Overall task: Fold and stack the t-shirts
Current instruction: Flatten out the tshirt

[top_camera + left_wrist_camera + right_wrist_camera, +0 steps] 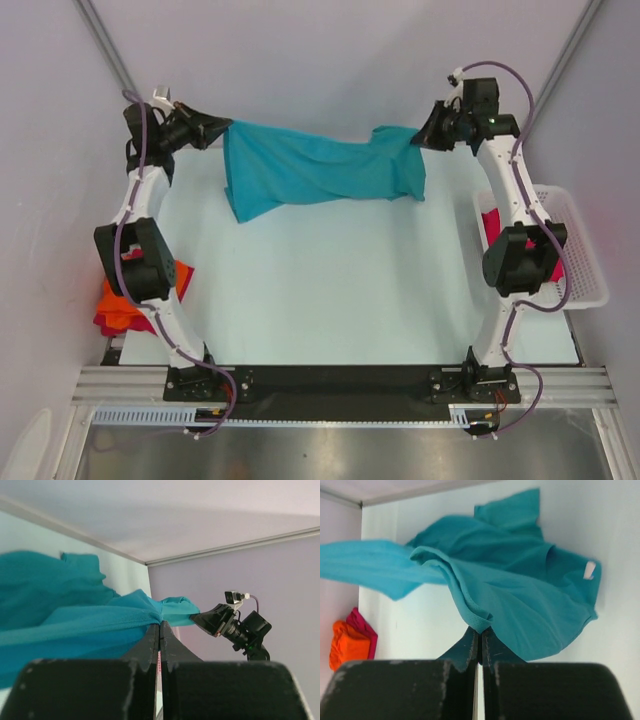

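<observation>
Two pincers stretch one teal shirt over the far worktop

Both pincers are clamped shut on cloth. The left pincer (218, 130) pinches one edge of the teal t-shirt (320, 170) at far left, and the right pincer (425, 135) pinches the opposite edge at far right. In each wrist view the fingertips meet with a fold of teal fabric squeezed between them.

With the two grips well apart, the upper edge is drawn into a line. The rest drapes down onto the worktop (320, 300), probably to spread the shirt before folding. Its white neck label (589, 570) shows toward the right-hand end. The middle is bunched and creased, so I judge the shirt is not yet laid flat.

At near left, beside the left arm, the orange shirt (347, 647) and magenta-pink shirt (364, 626) lie stacked together, already folded. At right, the basket (590, 270) holds a dark red shirt (490, 222).
</observation>
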Robot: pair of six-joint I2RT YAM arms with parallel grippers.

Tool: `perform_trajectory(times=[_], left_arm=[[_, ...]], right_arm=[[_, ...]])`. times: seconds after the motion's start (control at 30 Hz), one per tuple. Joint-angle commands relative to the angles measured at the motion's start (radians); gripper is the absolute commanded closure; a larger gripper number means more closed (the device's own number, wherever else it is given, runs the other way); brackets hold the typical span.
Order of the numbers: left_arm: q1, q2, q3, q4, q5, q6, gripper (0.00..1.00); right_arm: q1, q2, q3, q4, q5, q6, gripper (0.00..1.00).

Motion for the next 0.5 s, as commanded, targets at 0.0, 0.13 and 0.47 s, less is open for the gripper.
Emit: perform_trajectory(times=[0.0, 0.13, 0.47], left_arm=[[0.008, -0.178, -0.128, 0.062, 0.027, 0.026, 1.0], [0.008, -0.376, -0.305, 0.035, 0.001, 0.053, 1.0], [0.003, -0.766, -0.594, -0.355, -0.117, 0.274, 1.0]], right_arm=[[0.038, -0.234, -0.194, 0.032, 0.029, -0.027, 1.0], [0.072, -0.41, -0.389, 0.035, 0.083, 0.008, 1.0], [0.144, -0.754, -0.805, -0.095, 0.149, 0.084, 1.0]])
